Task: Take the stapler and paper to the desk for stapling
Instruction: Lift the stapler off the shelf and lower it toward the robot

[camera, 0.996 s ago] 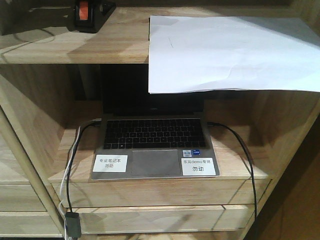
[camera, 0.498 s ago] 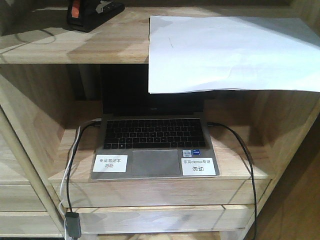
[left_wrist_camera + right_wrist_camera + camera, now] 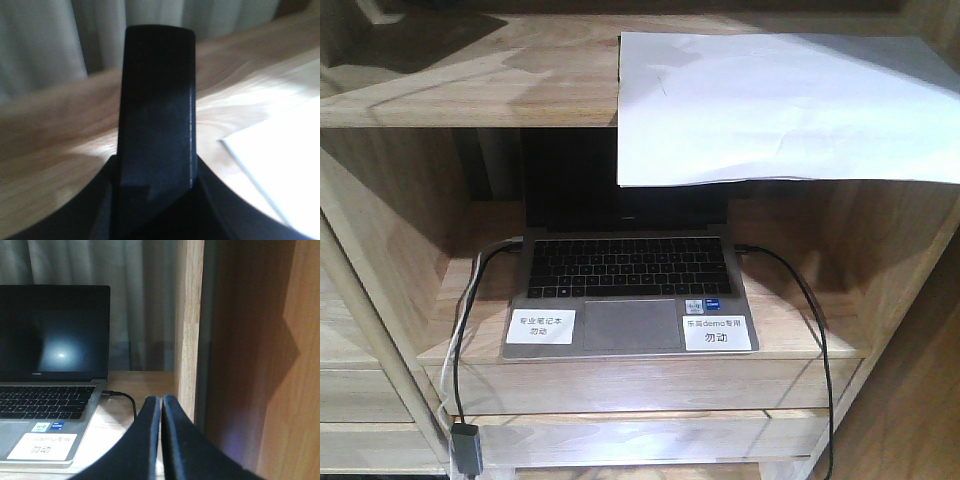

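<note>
Your left end effector (image 3: 155, 196) is clamped on the stapler (image 3: 156, 100), which stands as a black block between its spread fingers above the upper shelf (image 3: 45, 145). The stapler is lifted clear of the wood. A corner of the paper (image 3: 280, 165) lies just to its right. In the front view the sheet lies flat on the right part of that shelf. Its front edge hangs over the open laptop (image 3: 625, 270) in the compartment below, and a black cable (image 3: 468, 330) runs down from the laptop's left side. Far right, your right end effector (image 3: 161, 400) is pinched fully together on nothing, out in front of the shelf.
</note>
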